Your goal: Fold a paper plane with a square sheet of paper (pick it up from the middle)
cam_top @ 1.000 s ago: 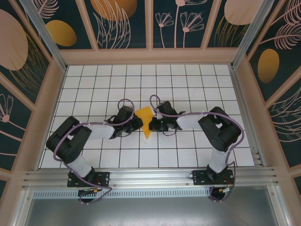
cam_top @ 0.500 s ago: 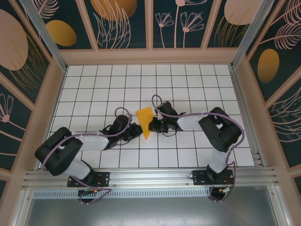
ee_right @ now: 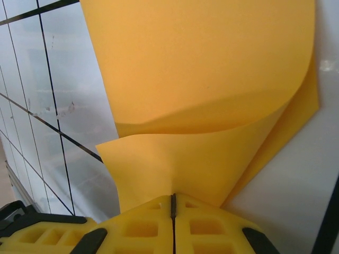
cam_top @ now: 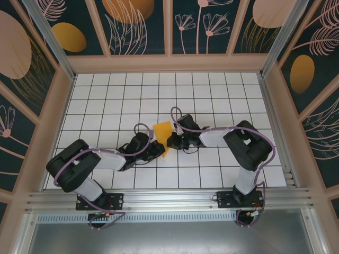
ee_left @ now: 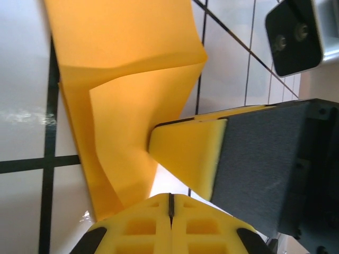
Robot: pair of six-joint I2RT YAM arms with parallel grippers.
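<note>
The square sheet of paper is orange-yellow and lies partly folded at the middle of the white grid table, its pointed end toward the arms. In the right wrist view one flap of the sheet curls up and over. My right gripper is at the sheet's right edge, its jaws shut on the lower flap, which puckers at the seam. My left gripper is low at the sheet's near left. It is shut with nothing seen in the seam. The paper stands just left of its tips, and a right finger pad is right in front.
The white tiled table is boxed in by wooden-framed wall panels on three sides. An aluminium rail runs along the near edge by both arm bases. Open tiles lie behind and to both sides of the paper.
My left gripper has closed further and slid a little nearer and to the right, beside the sheet's pointed end. The raised flap now sits lower. The right arm has barely moved.
</note>
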